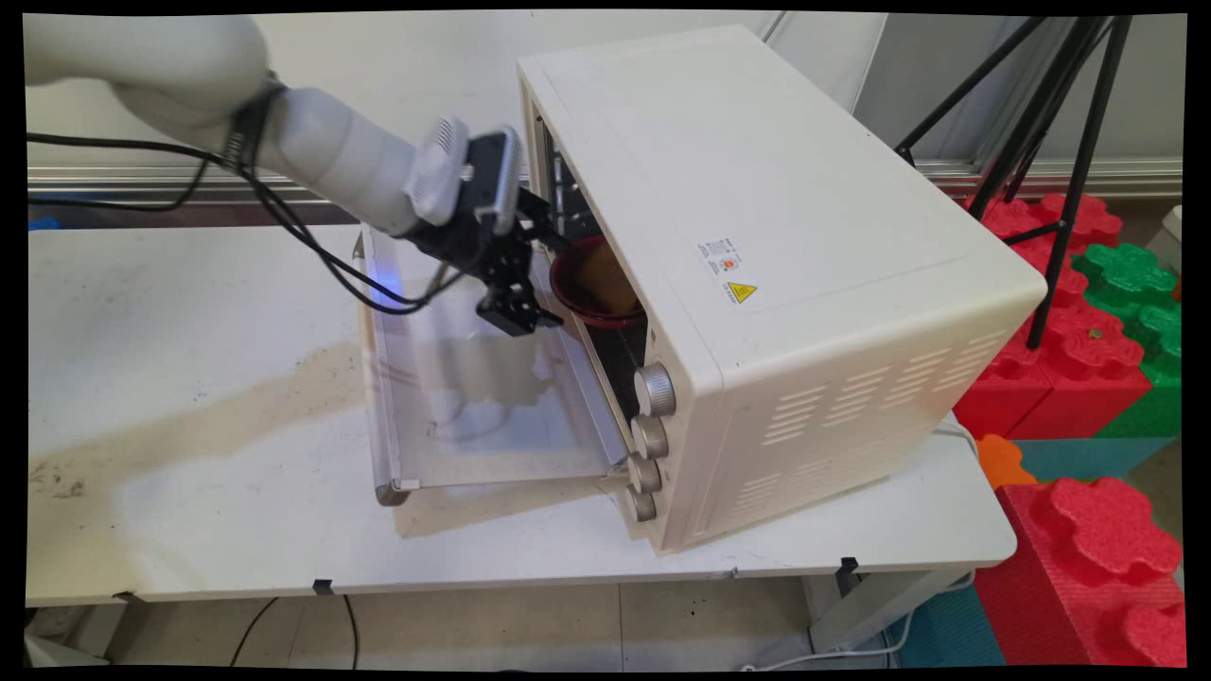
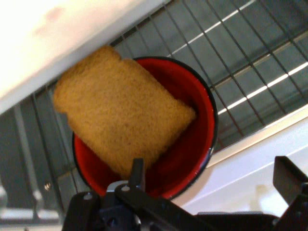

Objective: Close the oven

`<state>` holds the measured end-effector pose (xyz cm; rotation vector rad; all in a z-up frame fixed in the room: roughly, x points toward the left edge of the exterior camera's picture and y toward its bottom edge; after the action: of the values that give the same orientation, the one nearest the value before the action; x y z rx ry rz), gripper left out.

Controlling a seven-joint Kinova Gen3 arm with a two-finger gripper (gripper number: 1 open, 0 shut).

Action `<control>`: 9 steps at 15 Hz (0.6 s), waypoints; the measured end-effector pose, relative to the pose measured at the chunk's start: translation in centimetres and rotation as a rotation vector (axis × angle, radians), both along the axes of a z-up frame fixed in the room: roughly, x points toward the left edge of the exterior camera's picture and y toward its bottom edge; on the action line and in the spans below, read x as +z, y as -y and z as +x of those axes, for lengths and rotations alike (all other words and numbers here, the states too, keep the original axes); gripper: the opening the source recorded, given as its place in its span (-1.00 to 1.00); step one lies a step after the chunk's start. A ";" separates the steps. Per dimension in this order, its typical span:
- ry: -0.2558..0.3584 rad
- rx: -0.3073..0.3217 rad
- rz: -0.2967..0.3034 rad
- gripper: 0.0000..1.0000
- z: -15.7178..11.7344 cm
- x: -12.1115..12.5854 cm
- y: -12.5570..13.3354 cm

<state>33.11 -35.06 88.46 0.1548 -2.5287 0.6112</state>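
Red bowl (image 2: 192, 144) with a dark rim sits on the wire rack (image 2: 250, 53) inside the toaster oven (image 1: 757, 236), right at the front of the opening, and a slice of brown toast (image 2: 120, 130) leans in it, sticking out over the rim. In the main view the same bowl (image 1: 591, 284) shows in the mouth of the oven, just beyond the lowered glass door (image 1: 473, 397). The black tool (image 1: 516, 307) hangs over that door, right at the bowl's near edge; in the hand view one finger (image 2: 137, 173) stands at or over the rim, the other (image 2: 288, 183) well off to the side outside the bowl, so the tool (image 2: 211, 192) looks spread wide and holds nothing. Whether the finger touches the rim I cannot tell. So far: door down, bowl with toast on the rack, not gripped. The oven stands on the white surface (image 1: 189, 378), knobs (image 1: 653, 388) at its front corner
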 end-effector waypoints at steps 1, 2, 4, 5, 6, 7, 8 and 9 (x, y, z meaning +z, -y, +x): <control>-0.018 0.024 0.013 1.00 0.5 0.7 -0.5; -0.039 0.052 0.028 1.00 1.2 1.6 -1.1; -0.079 0.103 0.053 1.00 2.6 3.4 -2.3; -0.094 0.121 0.064 1.00 3.2 4.1 -2.8; -0.111 0.142 0.077 1.00 3.9 5.1 -3.5; -0.128 0.166 0.089 1.00 4.8 6.0 -4.3; -0.137 0.181 0.099 1.00 5.5 6.7 -4.9; -0.147 0.200 0.111 1.00 6.4 7.5 -5.7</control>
<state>39.48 -29.33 95.95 0.4799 -2.4219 0.5156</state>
